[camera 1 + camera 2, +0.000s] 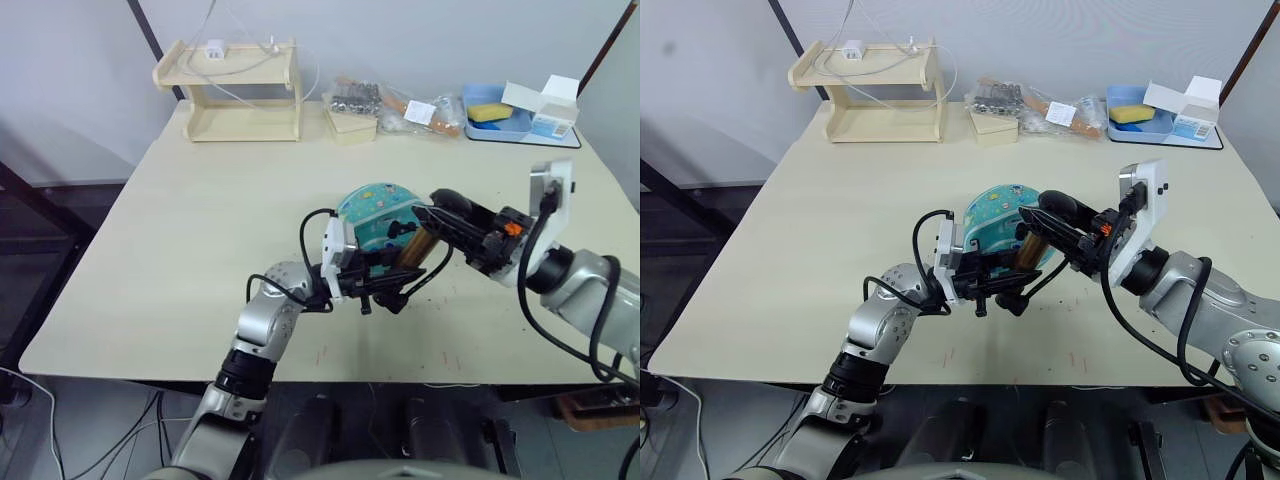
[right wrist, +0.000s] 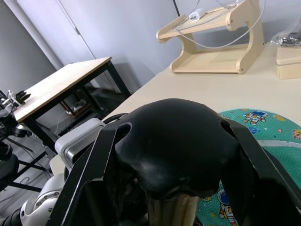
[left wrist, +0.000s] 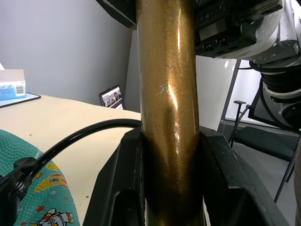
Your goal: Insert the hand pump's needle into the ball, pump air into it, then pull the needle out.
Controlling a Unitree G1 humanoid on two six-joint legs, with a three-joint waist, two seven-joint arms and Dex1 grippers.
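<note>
While both arms meet at mid-table, I log: left gripper [image 3: 169, 188] clamped round the hand pump [image 3: 168, 94] barrel; right gripper [image 2: 174, 155] pinching its black T-handle [image 2: 171, 141]; ball [image 1: 378, 215] on the table [image 1: 180, 250], apart from the pump. Hose [image 3: 80, 136] runs to the ball; needle seating unclear. Advice: stroke straight along the barrel, left hold steady, hose slack.
</note>
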